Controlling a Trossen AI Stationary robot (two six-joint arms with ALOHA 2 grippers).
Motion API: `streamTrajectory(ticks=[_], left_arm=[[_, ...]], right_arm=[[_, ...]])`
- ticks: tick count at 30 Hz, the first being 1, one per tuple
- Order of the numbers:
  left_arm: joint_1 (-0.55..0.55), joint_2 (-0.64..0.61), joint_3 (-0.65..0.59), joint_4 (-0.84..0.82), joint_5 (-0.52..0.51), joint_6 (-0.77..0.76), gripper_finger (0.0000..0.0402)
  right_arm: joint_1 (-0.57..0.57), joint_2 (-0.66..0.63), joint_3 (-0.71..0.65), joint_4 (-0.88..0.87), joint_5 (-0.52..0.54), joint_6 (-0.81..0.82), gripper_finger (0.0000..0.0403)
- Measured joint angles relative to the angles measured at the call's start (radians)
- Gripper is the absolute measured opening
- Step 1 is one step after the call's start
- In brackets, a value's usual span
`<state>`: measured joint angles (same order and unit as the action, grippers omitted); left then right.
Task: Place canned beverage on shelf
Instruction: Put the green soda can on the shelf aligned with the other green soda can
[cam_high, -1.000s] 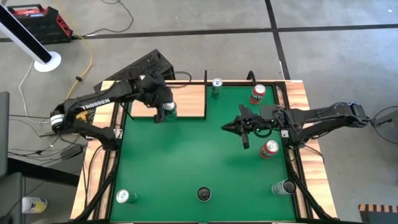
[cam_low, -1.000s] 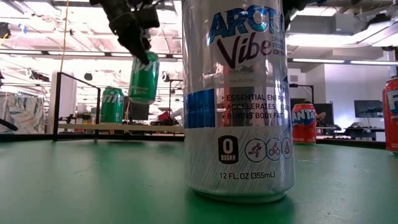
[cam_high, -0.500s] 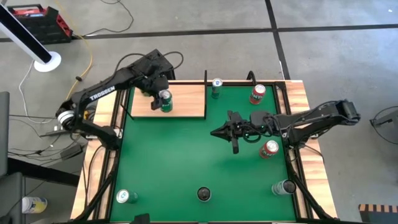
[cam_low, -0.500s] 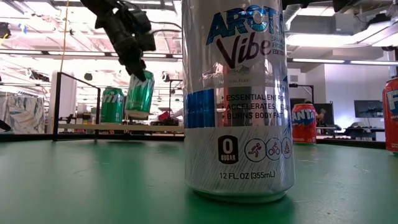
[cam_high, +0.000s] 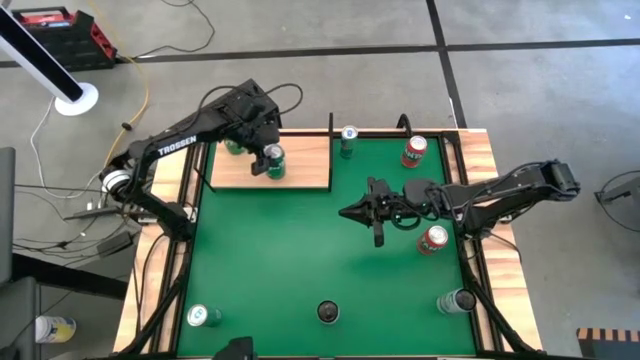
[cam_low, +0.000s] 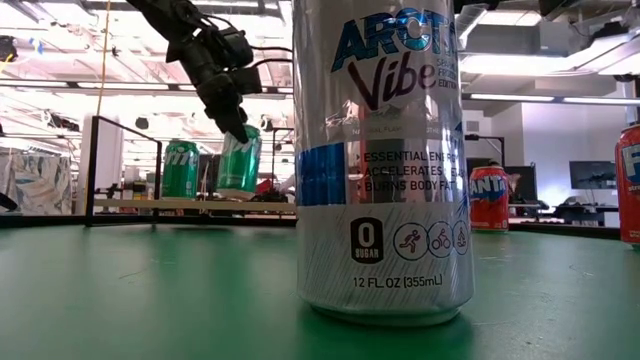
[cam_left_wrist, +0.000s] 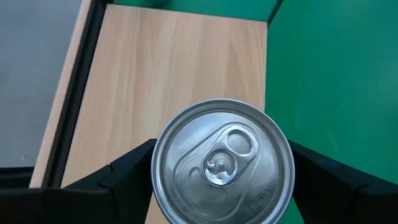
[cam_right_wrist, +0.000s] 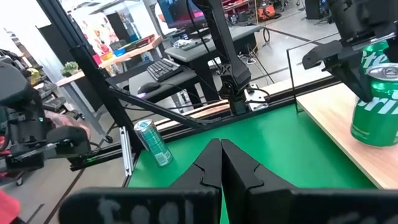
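The left gripper (cam_high: 268, 157) is standing over the shelf (cam_high: 300, 160), its fingers (cam_left_wrist: 118, 180) flanking a green can (cam_high: 274, 163) on either side. The can is sitting upright on the pale wood, near the middle of the shelf and closer to the mat-side edge than to the far edge. In the left wrist view the can's silver top (cam_left_wrist: 222, 163) is lying directly between the two dark fingers, which are pressing against its sides, so the gripper is clasping the can at its upper part. In the low view the can (cam_low: 239, 158) is resting with its base on the shelf (cam_low: 180, 203), with the gripper (cam_low: 232, 112) reaching down onto its rim. A second green can (cam_low: 180, 168) is standing farther back on the same shelf. The right gripper (cam_high: 366, 212) is hanging over the green mat (cam_high: 300, 260) well apart from the shelf, its fingers (cam_right_wrist: 214, 163) pressed together and holding nothing.
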<state>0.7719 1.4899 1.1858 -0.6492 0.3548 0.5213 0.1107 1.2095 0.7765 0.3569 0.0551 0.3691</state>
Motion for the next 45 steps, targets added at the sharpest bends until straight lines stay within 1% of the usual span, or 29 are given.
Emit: streamTrajectory(ticks=[7, 13, 16, 22, 25, 28, 34, 38, 39, 41, 43, 45], left_arm=[[-0.019, 0.001, 0.0, -0.02, -0.011, -0.008, 0.0293], [-0.043, 0.0, 0.0, -0.041, -0.03, 0.001, 0.0318], [-0.058, 0.0, 0.0, -0.045, -0.054, 0.009, 0.0326], [-0.076, 0.0, 0.0, -0.048, -0.108, 0.009, 0.0329], [-0.082, 0.0, 0.001, -0.048, -0.111, 0.009, 0.033], [-0.091, 0.0, 0.02, -0.052, -0.113, 0.008, 0.033], [-0.111, 0.0, 0.101, -0.066, -0.112, 0.004, 0.033], [-0.142, 0.0, 0.129, -0.04, -0.117, -0.074, 0.0331], [-0.155, 0.0, 0.128, -0.027, -0.138, -0.099, 0.0331], [-0.188, 0.0, 0.118, -0.004, -0.216, -0.143, 0.0327], [-0.23, 0.015, 0.115, 0.019, -0.323, -0.178, 0.0315], [-0.267, 0.021, 0.113, 0.037, -0.426, -0.235, 0.0294]], right_arm=[[-0.023, 0.0, 0.0, 0.001, 0.0, 0.0, 0.0025], [-0.041, 0.0, 0.0, 0.001, -0.001, -0.001, 0.0025], [-0.042, 0.0, 0.0, 0.001, -0.002, -0.003, 0.0025], [-0.042, 0.0, 0.0, 0.0, -0.003, -0.003, 0.0025], [-0.042, 0.0, 0.0, 0.0, -0.004, -0.003, 0.0025], [-0.042, 0.0, 0.0, 0.0, -0.008, -0.003, 0.0025], [-0.042, 0.0, 0.0, -0.003, -0.031, -0.003, 0.0025], [-0.042, 0.0, 0.0, -0.004, -0.032, -0.009, 0.0025], [-0.042, 0.0, 0.0, -0.004, -0.032, -0.011, 0.0025], [-0.042, 0.0, 0.0, -0.004, -0.032, -0.011, 0.0025], [-0.044, 0.0, 0.0, -0.004, -0.032, -0.017, 0.0025], [-0.048, 0.0, 0.0, -0.005, -0.032, -0.027, 0.0025]])
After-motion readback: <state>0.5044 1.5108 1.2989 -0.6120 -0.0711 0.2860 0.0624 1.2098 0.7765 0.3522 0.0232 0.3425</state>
